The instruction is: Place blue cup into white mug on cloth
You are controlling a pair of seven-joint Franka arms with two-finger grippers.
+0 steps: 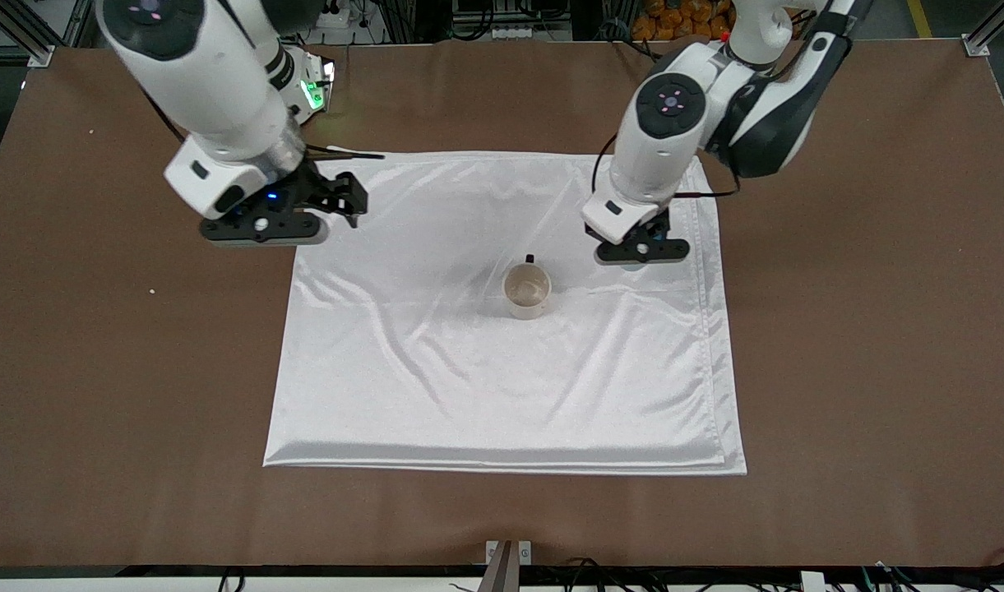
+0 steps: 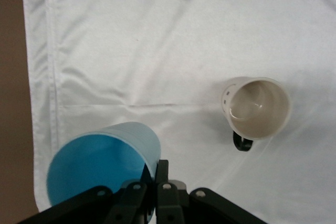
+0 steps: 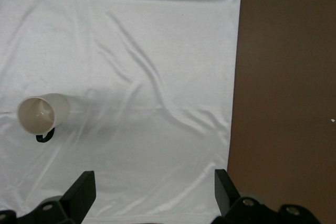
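- While the blue cup (image 2: 100, 163) sits gripped at its rim by the left hand (image 1: 640, 247), fingers clamped on the wall nearest the wrist camera, it is up off the cloth (image 1: 436, 395), over the part toward the left arm's end from the white mug (image 1: 526, 289).
- White mug: upright on the cloth, mouth open and empty, black handle turned away from the front camera. Landmark for all that follows.
- Step in hand, as I judge it: carry phase. Cup is held but not yet above the mug.
- Next move calls for shifting the cup sideways until it is centred over the mug's mouth, then lowering straight; the cup looks only slightly narrower than the mug, so alignment matters.
- Right hand (image 1: 337, 201): fingers apart, holding nothing, moving over the cloth's edge toward the right arm's end from the mug.
- Hidden: front view shows almost none of the cup beneath the left hand; the cup's base is unseen.
- Counter (image 1: 863, 345): brown.
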